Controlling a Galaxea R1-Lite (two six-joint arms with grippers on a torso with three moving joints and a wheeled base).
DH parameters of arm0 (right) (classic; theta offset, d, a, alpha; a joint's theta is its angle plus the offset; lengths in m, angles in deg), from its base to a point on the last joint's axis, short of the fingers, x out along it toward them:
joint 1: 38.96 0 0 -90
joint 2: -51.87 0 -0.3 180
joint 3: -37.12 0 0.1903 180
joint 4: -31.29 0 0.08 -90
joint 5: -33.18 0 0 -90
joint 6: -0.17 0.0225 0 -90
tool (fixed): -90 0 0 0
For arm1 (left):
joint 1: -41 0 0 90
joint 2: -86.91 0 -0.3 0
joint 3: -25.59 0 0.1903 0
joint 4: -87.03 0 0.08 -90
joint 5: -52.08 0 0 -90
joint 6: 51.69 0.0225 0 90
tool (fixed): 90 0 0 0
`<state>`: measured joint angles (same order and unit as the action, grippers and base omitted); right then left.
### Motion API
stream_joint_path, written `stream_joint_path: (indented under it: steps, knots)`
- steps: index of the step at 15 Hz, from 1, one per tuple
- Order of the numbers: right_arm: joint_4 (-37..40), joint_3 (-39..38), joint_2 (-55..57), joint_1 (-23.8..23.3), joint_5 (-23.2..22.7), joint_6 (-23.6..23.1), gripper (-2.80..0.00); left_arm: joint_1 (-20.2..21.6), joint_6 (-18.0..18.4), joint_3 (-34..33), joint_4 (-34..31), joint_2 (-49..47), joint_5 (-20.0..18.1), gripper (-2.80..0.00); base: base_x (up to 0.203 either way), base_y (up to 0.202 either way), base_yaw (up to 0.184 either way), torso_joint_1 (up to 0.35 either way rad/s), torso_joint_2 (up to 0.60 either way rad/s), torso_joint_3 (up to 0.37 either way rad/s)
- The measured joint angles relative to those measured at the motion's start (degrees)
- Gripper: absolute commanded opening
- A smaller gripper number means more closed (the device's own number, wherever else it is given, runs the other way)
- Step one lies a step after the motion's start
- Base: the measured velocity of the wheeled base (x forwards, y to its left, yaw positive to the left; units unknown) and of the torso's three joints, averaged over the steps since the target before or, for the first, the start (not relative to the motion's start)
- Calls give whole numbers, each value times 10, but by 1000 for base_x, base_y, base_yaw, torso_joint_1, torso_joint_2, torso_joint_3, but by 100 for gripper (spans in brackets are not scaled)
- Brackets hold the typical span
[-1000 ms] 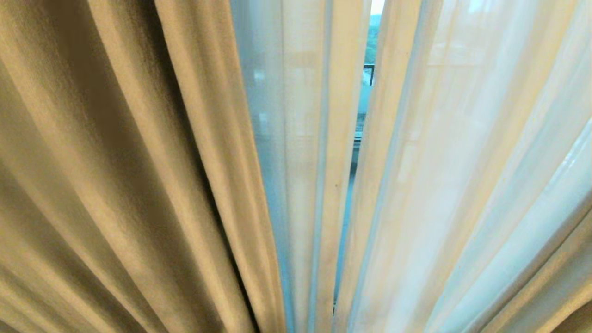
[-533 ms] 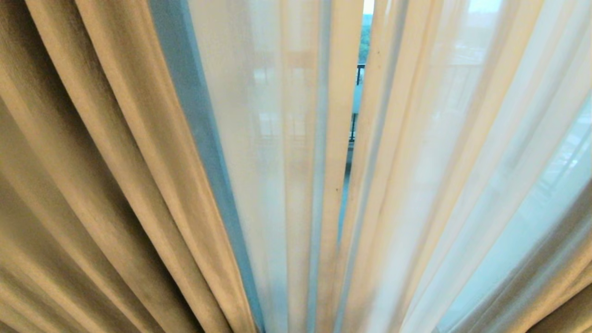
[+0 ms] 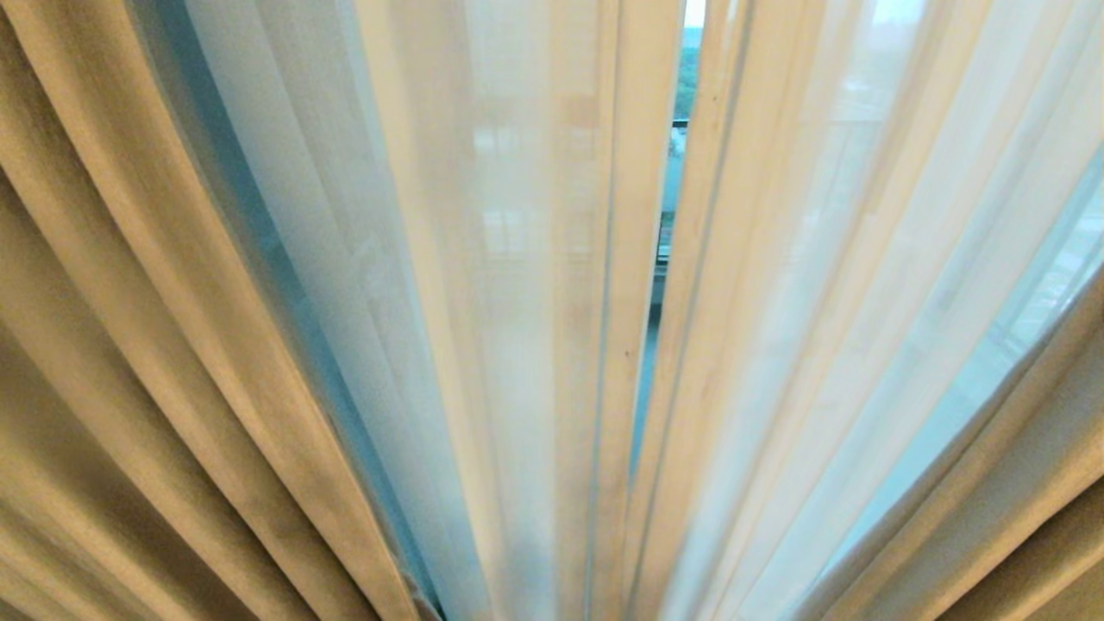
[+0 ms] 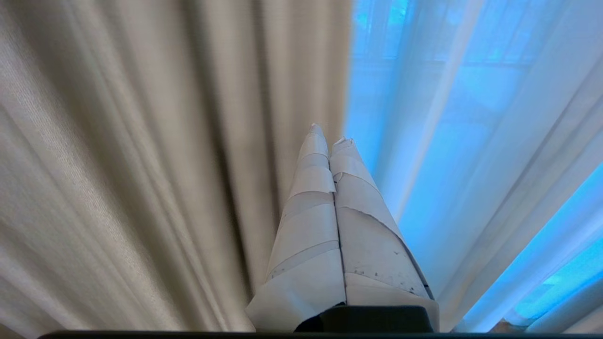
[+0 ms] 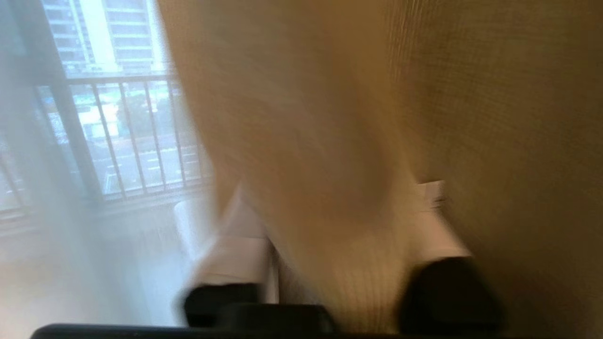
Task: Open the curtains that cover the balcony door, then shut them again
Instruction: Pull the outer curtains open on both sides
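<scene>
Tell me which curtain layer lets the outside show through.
The thin white sheer layer, hanging centre; buildings show faintly through it. The heavy cream drapes flanking it are opaque.

sheer layer (image 3: 517, 302) between heavy drapes (image 3: 129, 345)

No readable text, label, brand, number or sign anywhere.

The left gripper (image 4: 328, 136) points into the curtains, its two white tape-wrapped fingers (image 4: 308, 226) pressed flat against each other from base to tip — nothing between them. The tape shows seams and small dark specks. The tips sit right at the edge where the heavy cream drape (image 4: 141, 165) meets the sheer layer (image 4: 471, 141). The cream cloth hangs in deep folds on one side; the sheer glows blue with daylight on the other — faint shapes show through it, too vague to name.
</scene>
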<state>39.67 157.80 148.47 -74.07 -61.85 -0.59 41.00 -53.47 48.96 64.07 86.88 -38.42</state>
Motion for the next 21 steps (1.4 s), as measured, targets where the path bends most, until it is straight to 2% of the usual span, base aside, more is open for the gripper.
stream_joint_path:
  steps: [9, 20, 21]
  knots:
    - [-3, -81, -51, 10, 2, -3, 0, 0, 0, 0, 0, 0, 0, -280, 0, 0, 0, 0, 0, 0]
    - [3, -314, -241, 11, 2, -8, 0, 0, 0, 0, 0, 0, 0, -280, 0, 0, 0, 0, 0, 0]
    - [3, -334, -257, 11, 2, -8, -280, 0, 0, 0, 0, 0, 0, -280, 0, 0, 0, 0, 0, 0]
